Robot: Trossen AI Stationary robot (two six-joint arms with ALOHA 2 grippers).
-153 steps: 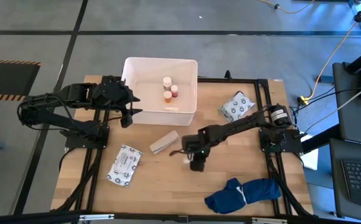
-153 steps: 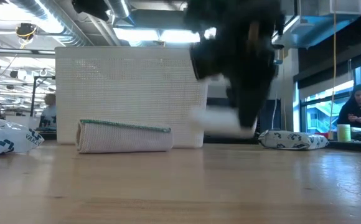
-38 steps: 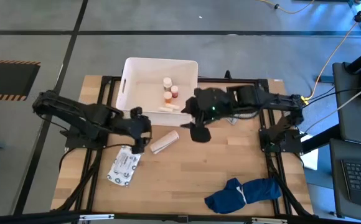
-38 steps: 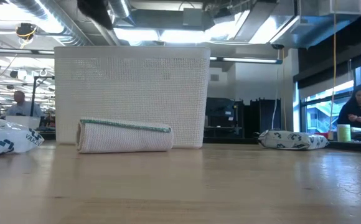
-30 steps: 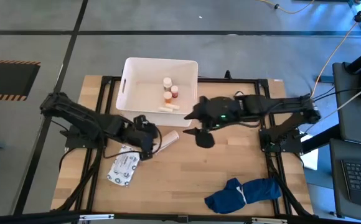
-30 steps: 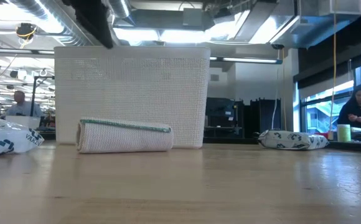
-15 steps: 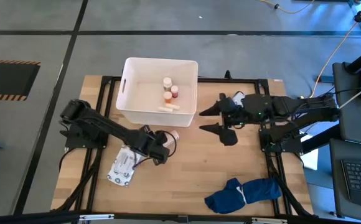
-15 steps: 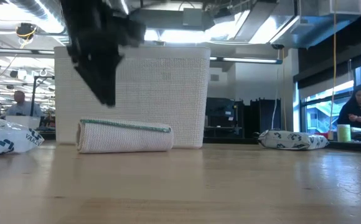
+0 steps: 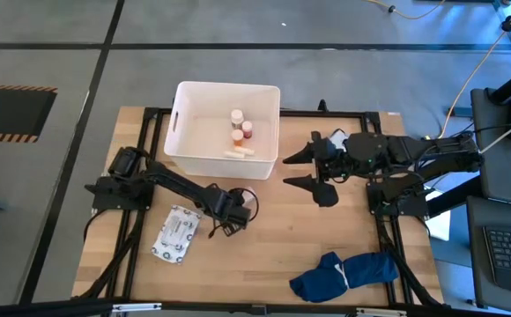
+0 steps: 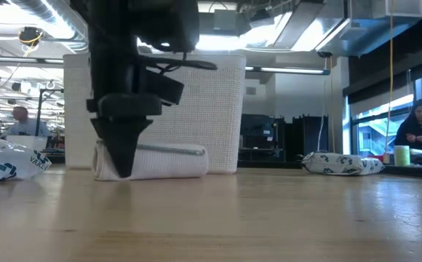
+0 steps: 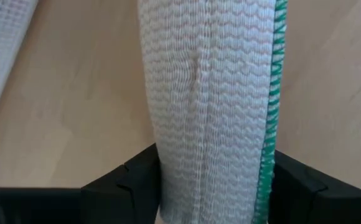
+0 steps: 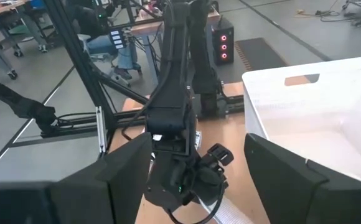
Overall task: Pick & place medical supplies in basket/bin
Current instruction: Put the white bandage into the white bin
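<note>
Tan bandage roll (image 11: 208, 106) lies flat beside the white tub (image 9: 185, 154).

We are viewing the table (image 9: 326, 238) from directly overhead in the high view. The low view is looking level across the tabletop toward the room. The left wrist view is sitting very close over the bandage roll (image 11: 208, 106). The right wrist view is facing across at the left arm (image 12: 177, 143). All four views are sharing the white tub (image 9: 225, 128).
</note>
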